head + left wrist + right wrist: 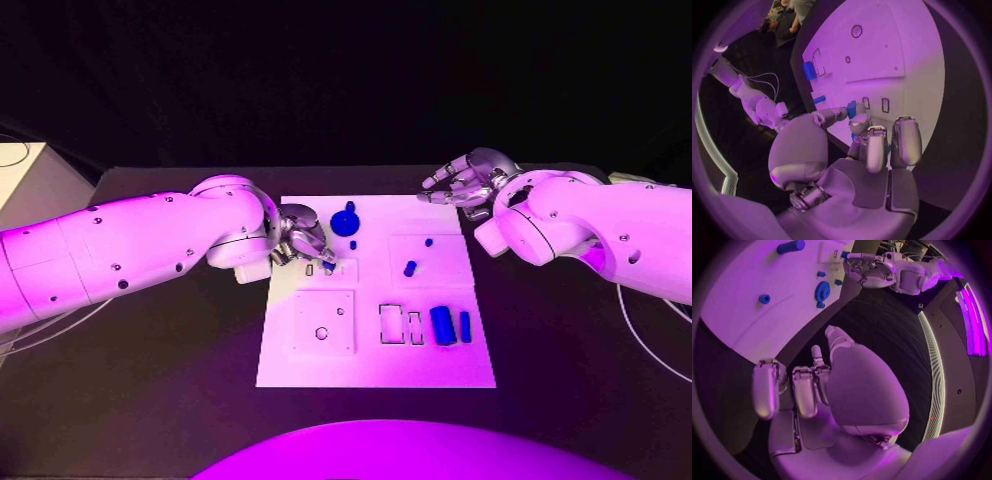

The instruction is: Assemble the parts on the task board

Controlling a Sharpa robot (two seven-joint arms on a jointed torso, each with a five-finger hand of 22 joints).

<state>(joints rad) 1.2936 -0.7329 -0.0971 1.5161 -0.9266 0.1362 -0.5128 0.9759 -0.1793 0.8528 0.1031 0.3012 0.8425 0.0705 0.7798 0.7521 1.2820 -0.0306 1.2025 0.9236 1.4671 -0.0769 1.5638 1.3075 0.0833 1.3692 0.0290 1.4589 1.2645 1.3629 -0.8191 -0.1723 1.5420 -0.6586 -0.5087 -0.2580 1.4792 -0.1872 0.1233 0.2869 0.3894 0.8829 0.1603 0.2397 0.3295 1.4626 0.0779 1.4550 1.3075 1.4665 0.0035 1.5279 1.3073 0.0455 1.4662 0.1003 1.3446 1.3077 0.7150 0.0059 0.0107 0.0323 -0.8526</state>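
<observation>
Left silver hand (303, 243) sits over the left edge of the flat white task board (433, 370), fingers curled and pinching a small blue part (852, 108) at the fingertips, right above the small rectangular slots (885, 105) in the board. Nearer the robot, a chunky blue block (443, 326) and a slim blue bar (464, 325) lie beside the empty rectangular cutouts; mid-board a short blue peg (410, 268) lies loose, and the round blue knob (345, 221) stands near the far edge just beside the left hand. Right silver hand (464, 181) hovers off the board's far right corner, fingers loosely curled, holding nothing, well apart from all the parts.
</observation>
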